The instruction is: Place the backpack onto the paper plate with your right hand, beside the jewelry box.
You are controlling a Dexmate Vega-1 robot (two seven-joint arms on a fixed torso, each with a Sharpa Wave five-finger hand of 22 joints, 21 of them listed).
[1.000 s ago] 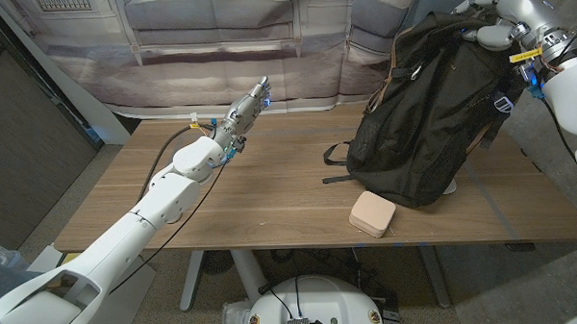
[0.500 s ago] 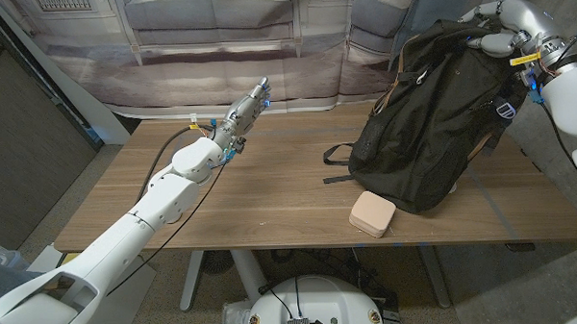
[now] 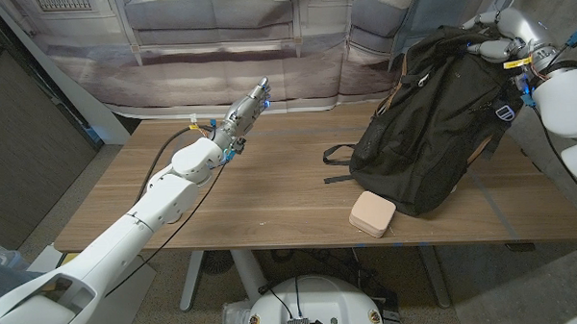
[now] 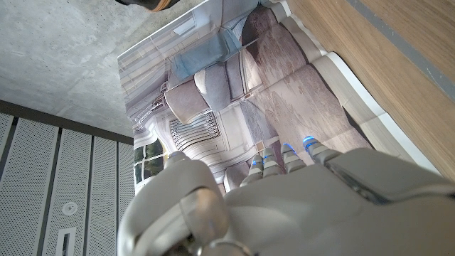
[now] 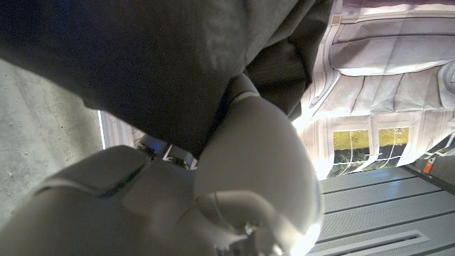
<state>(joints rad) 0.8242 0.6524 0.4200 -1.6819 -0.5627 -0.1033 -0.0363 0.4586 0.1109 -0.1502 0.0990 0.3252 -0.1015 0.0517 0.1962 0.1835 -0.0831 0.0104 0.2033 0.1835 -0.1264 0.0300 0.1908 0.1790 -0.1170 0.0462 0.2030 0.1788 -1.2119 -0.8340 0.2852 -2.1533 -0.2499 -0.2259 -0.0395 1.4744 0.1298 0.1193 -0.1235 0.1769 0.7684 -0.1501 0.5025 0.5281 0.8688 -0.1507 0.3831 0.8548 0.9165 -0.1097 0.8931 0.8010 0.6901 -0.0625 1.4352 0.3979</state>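
Wooden table (image 3: 270, 196), backpack (image 3: 427, 119) near right edge, right hand (image 3: 491, 38) gripping its top

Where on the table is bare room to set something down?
Bare wood spans the table from the left hand to the backpack. It is crowded at right: backpack held by the right hand, jewelry box at its base.

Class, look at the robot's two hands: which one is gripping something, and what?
The right hand, at the top of the black backpack, grips the bag's upper edge. The left hand is raised over the wooden table, holding nothing.
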